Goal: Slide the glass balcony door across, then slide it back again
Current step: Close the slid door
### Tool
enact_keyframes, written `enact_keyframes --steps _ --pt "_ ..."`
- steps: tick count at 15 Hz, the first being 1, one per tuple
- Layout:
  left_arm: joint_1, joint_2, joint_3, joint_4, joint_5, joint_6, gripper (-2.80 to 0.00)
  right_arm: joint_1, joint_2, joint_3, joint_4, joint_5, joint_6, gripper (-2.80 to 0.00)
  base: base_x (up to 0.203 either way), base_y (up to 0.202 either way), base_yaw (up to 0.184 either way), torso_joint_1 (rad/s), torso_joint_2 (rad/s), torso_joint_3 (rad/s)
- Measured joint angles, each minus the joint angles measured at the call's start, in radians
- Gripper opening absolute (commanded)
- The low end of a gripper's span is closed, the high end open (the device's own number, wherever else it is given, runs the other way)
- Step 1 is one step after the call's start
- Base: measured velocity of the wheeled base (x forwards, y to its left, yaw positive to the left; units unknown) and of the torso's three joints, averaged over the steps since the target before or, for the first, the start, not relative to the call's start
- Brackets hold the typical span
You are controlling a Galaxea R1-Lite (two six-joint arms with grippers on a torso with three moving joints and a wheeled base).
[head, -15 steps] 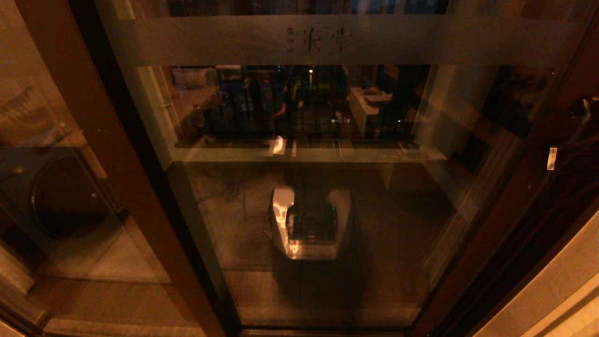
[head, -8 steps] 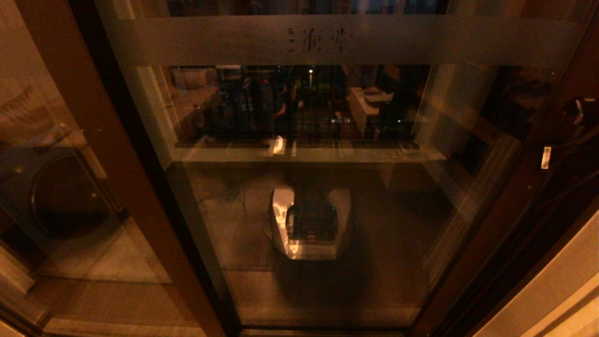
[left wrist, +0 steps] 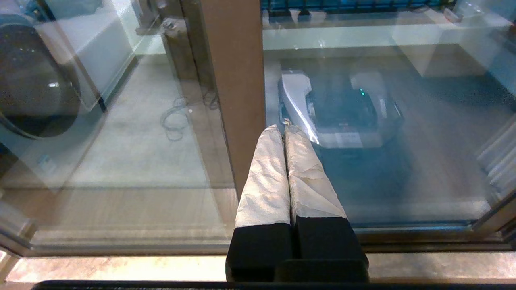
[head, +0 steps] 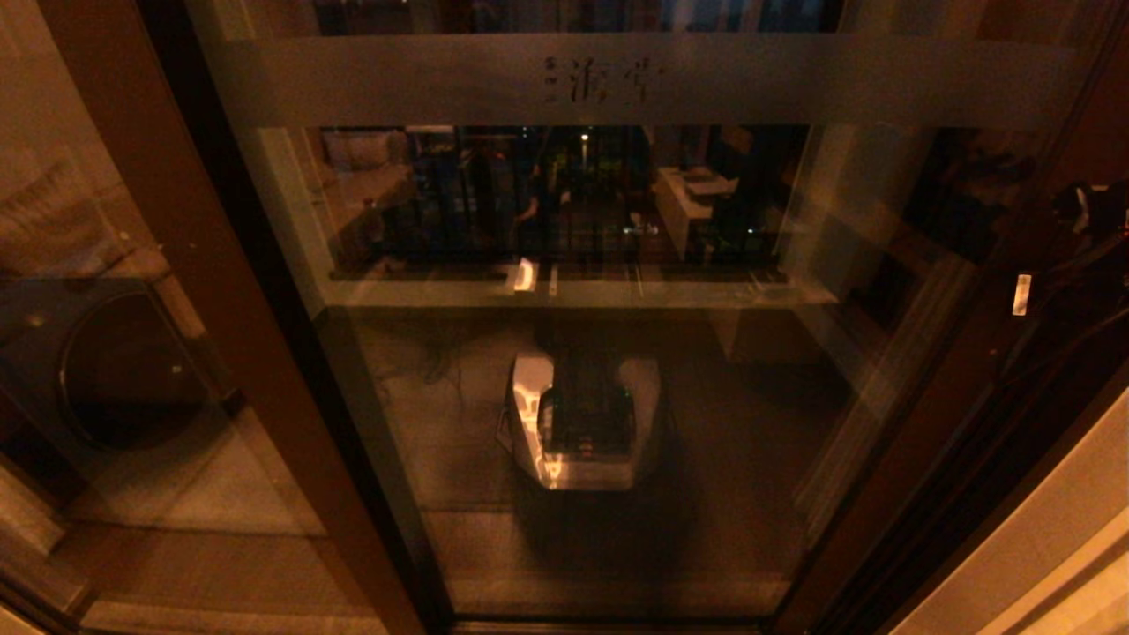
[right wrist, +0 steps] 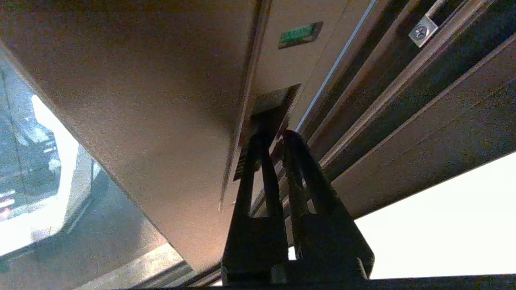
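Observation:
The glass balcony door fills the head view, a clear pane with a frosted band and small characters near the top. Its dark reddish-brown right stile carries a small label. My right gripper is at the far right edge, against that stile. In the right wrist view its dark fingers stand together, shut, with the tips in the recessed handle slot. My left gripper is shut and empty, held low in front of the glass.
The fixed glass panel at the left shows a washing machine behind it. A brown upright frame separates it from the door. My own base is mirrored in the glass. Track rails and a pale wall lie at the right.
The door's right stile, its label and the frosted band's right end have shifted a little to the left. My right gripper has followed at the slot. The left arm has not moved.

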Motion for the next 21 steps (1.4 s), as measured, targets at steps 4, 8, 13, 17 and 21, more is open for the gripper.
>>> enact_keyframes --steps 4,8,13,17,21 --pt "0.000 0.000 0.000 0.000 0.000 0.000 -2.80 -0.008 0.006 -0.003 -0.003 -0.001 0.000 -2.80 0.000 0.000 0.000 0.000 0.00 0.000" --pt "0.000 0.000 0.000 0.000 0.000 0.000 -2.80 -0.025 0.015 -0.013 -0.005 0.002 -0.002 -2.80 0.000 0.000 0.000 0.000 0.00 0.000" --pt "0.000 0.000 0.000 0.000 0.000 0.000 -2.80 -0.052 0.035 -0.030 -0.017 0.000 -0.005 -2.80 0.000 0.000 0.000 0.000 0.00 0.000" --pt "0.000 0.000 0.000 0.000 0.000 0.000 -2.80 -0.069 0.046 -0.041 -0.026 -0.002 -0.008 -2.80 0.000 0.000 0.000 0.000 0.00 0.000" --pt "0.000 0.000 0.000 0.000 0.000 0.000 -2.80 -0.103 0.069 -0.080 -0.017 0.006 -0.008 -2.80 0.000 0.000 0.000 0.000 0.00 0.000"
